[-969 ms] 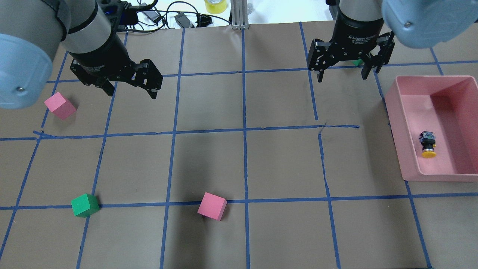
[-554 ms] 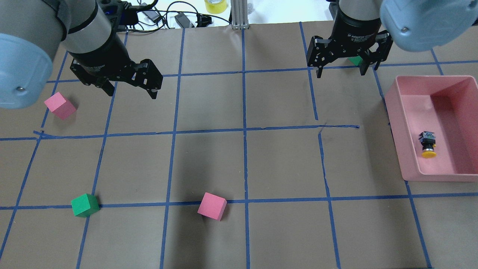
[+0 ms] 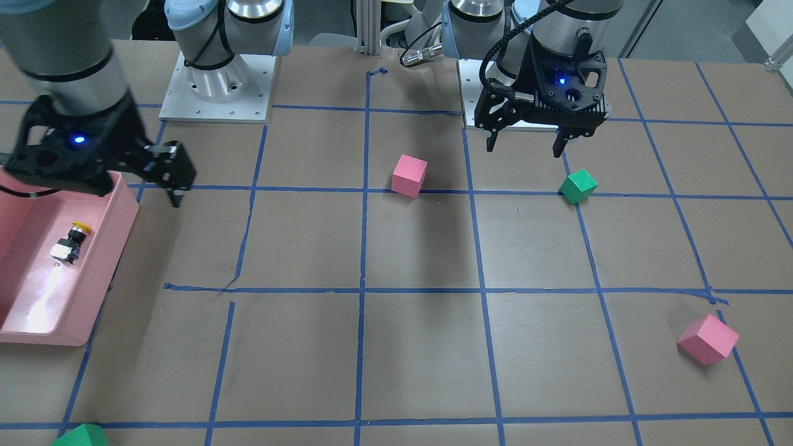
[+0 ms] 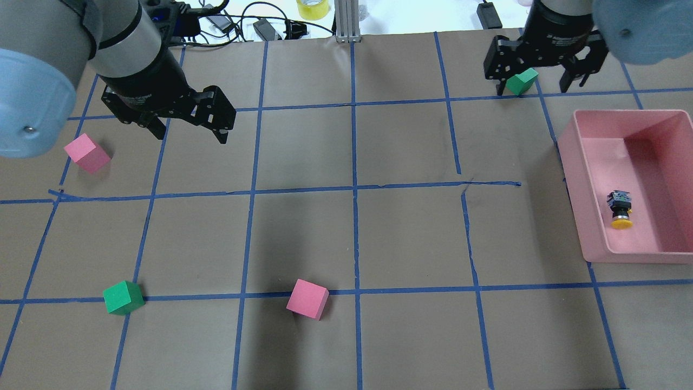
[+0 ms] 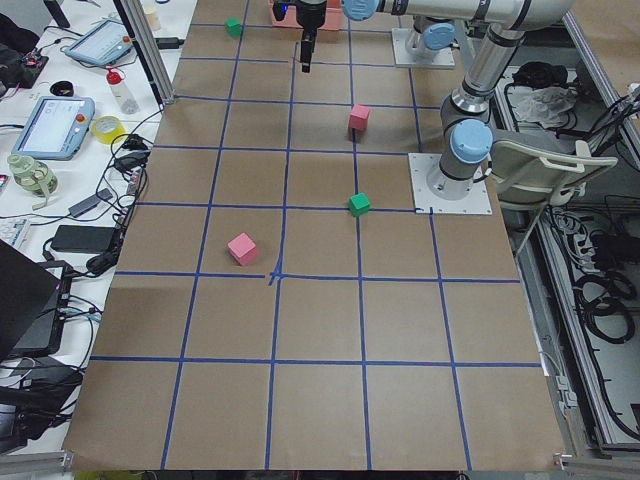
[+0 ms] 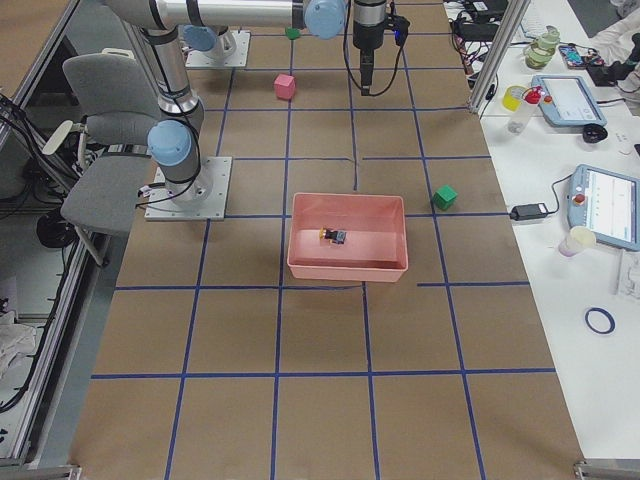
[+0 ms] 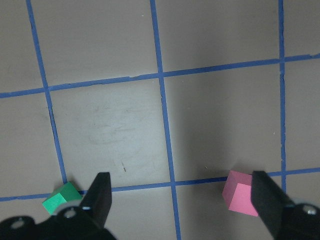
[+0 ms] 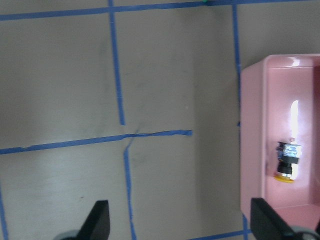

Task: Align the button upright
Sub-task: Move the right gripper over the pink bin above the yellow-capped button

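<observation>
The button [image 4: 620,210] lies on its side in the pink bin [image 4: 577,189], with its yellow cap toward the robot. It also shows in the front view [image 3: 69,243], the right side view [image 6: 333,236] and the right wrist view [image 8: 287,162]. My right gripper [image 4: 533,89] is open and empty. It hangs high over the table, just left of the bin. My left gripper [image 4: 191,134] is open and empty, high over the table's left half near a pink cube [image 4: 86,153].
A green cube [image 4: 123,297] and a second pink cube [image 4: 307,298] sit near the robot's edge of the table. Cables and a tape roll [image 4: 313,8] lie past the far edge. The bin [image 3: 118,235] stands at the table's right side.
My right gripper has moved away from the robot and to the right, uncovering the far green cube in the top view. The left gripper and the button have not moved.
</observation>
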### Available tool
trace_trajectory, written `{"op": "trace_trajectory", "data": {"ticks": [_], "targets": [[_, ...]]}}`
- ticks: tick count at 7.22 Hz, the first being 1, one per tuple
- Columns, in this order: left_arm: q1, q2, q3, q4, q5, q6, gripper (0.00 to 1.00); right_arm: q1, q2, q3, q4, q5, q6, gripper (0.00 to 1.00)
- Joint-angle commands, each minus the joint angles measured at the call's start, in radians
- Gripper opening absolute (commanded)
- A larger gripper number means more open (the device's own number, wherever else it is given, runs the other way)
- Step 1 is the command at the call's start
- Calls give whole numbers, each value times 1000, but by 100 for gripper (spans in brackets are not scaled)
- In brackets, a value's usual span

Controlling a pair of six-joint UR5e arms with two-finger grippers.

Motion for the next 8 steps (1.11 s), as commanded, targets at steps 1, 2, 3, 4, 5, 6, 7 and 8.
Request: {"op": "trace_trajectory", "data": {"ticks": [1,2,3,4,5,6,7,8], "targets": [[0,0,0,0,0,0,100,-235,-1,31,-10,-3,-204,100],[0,0,0,0,0,0,100,-333,1,54,-12,5,-265,100],[0,0,0,0,0,0,100,-422,4,122,-37,10,-294,100],[0,0,0,0,0,0,100,-487,20,240,-226,54,-414,100],[0,0,0,0,0,0,100,-533,33,352,-384,71,-508,100],[0,0,0,0,0,0,100,-546,39,388,-427,73,-521,100],[0,0,0,0,0,0,100,-546,60,401,-430,77,-520,100],[0,0,0,0,0,0,100,-549,82,405,-427,76,-521,100]]}}
